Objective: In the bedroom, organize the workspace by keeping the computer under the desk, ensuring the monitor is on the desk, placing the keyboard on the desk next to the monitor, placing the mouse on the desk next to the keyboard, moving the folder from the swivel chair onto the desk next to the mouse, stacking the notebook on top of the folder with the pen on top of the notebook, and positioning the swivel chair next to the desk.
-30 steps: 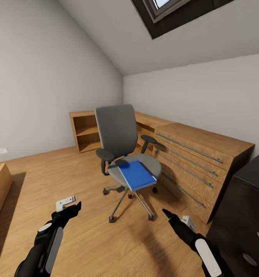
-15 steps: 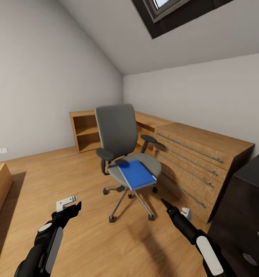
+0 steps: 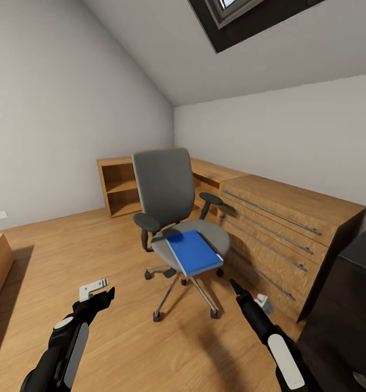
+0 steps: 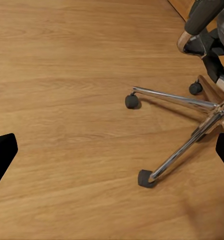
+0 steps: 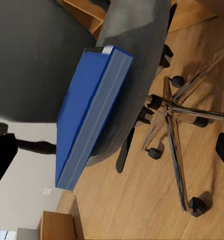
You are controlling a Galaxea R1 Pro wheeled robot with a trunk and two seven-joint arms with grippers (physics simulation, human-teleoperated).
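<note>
Folder point(image 3: 193, 252), blue, lies flat on seat of swivel chair point(image 3: 166, 190), centre of head view; front edge overhangs seat rim slightly. Chair: grey back and seat, black armrests, chrome star base w/ black casters on wood floor point(image 3: 123, 337). Chair stands just left of low wooden drawer unit point(image 3: 270, 228) along right wall; open wooden shelf unit point(image 3: 120, 188) sits behind chair, mid-left, against back wall. Dark cabinet point(image 3: 346, 305) occupies lower-right corner. Skylight point(image 3: 242, 16) at top, right of centre.

Left gripper point(image 3: 97, 293), lower left of head view, above bare floor, well apart from chair; fingers spread apart, nothing between them. Left wrist view: both black fingertips at frame edges, chair base point(image 4: 191, 135) and casters between them at a distance.

Right gripper point(image 3: 242, 296), lower right of head view, near chair base, below folder level; fingers apart, holding nothing. Right wrist view: folder point(image 5: 89, 115) on seat, spine edge toward camera, centre-left; chrome legs at right.
</note>
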